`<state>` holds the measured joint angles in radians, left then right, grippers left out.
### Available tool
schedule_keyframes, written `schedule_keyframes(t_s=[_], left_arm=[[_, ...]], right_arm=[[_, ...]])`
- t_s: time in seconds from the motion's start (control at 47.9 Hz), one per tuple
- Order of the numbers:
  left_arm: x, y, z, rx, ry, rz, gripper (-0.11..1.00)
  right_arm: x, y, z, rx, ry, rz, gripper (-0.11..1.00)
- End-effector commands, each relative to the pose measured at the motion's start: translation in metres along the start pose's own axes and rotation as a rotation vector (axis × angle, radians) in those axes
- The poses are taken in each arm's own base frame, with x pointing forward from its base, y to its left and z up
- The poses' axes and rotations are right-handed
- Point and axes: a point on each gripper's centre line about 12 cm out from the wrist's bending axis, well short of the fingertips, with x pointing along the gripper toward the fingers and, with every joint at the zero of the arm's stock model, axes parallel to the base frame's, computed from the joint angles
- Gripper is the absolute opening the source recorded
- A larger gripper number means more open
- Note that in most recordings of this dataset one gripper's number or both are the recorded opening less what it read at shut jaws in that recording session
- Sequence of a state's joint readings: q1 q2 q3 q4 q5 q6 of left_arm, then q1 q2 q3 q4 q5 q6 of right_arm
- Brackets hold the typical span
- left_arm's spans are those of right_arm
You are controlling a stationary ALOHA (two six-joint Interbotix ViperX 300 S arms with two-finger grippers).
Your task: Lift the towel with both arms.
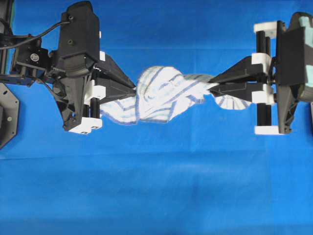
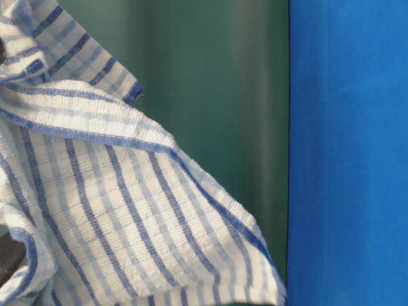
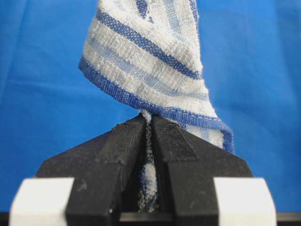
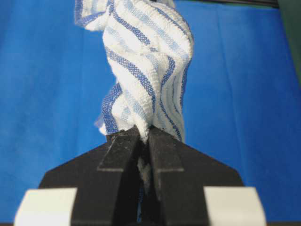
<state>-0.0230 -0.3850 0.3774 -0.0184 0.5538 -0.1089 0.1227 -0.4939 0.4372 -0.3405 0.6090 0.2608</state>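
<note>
The towel (image 1: 164, 93), white with thin blue checked stripes, hangs bunched between my two grippers above the blue covering. My left gripper (image 1: 134, 87) is shut on its left end; in the left wrist view cloth is pinched between the black fingers (image 3: 149, 120) and the towel (image 3: 146, 61) rises beyond the tips. My right gripper (image 1: 211, 81) is shut on the right end, and the right wrist view shows the twisted towel (image 4: 146, 70) clamped at the jaw tips (image 4: 143, 133). A towel (image 2: 95, 204) corner fills the left of the table-level view.
The blue table covering (image 1: 156, 186) spreads under everything. A dark arm base and cables (image 1: 19, 63) sit at the left edge. In the table-level view a green wall (image 2: 223, 95) stands behind the cloth, with blue covering (image 2: 350, 153) on the right.
</note>
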Motion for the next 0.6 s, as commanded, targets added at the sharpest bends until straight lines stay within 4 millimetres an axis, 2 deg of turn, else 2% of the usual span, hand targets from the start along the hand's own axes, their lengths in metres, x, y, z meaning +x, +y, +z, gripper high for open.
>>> schedule_keyframes(t_s=[0.0,0.584], left_arm=[[-0.0067,-0.0007,0.011,0.002,-0.035,-0.001,0.03],[-0.0065,-0.0077,0.0108,0.074,-0.043,-0.019,0.04]], right_arm=[[-0.0079,-0.0014,0.0112,0.004,-0.038,0.0,0.05],[-0.007,-0.0008,0.0107,0.017,-0.037,0.003,0.07]])
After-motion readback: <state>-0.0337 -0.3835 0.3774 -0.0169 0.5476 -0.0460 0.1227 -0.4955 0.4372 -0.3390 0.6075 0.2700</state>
